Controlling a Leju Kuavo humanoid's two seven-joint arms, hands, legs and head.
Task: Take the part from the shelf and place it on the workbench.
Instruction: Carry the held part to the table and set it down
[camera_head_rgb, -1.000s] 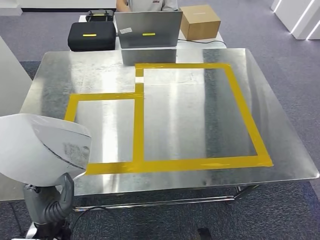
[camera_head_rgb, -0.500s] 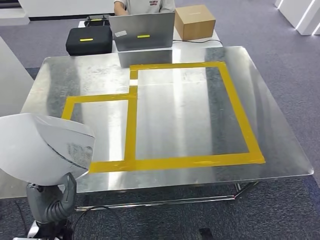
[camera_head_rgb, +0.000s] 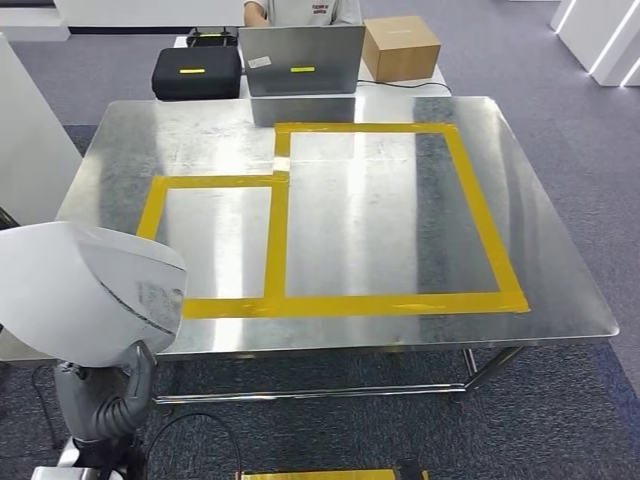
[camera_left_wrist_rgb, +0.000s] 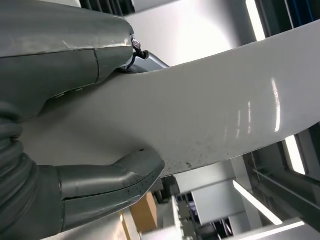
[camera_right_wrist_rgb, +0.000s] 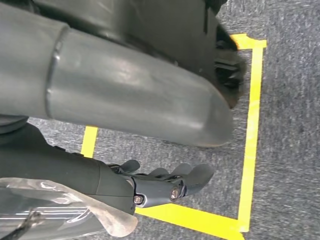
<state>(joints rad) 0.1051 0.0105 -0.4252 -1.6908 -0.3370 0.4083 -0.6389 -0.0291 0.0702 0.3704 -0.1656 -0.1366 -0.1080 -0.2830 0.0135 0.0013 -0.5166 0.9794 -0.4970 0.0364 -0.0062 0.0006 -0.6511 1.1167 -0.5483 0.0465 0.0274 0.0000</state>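
While the left robot hand (camera_head_rgb: 102, 405) grips a smooth, curved white part (camera_head_rgb: 83, 290), the right robot hand (camera_right_wrist_rgb: 166, 185) hangs released.

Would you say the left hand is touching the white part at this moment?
Touching. In the left wrist view the left hand grips the white part: its thumb presses against one face with no gap.

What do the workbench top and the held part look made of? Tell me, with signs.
Workbench: apparently bare sheet metal, brushed and glossy, mirroring ceiling light and the laptop. Part in the left robot hand: smooth white curved shell with glossy highlights, probably plastic or painted metal; scuffed grey near one edge.
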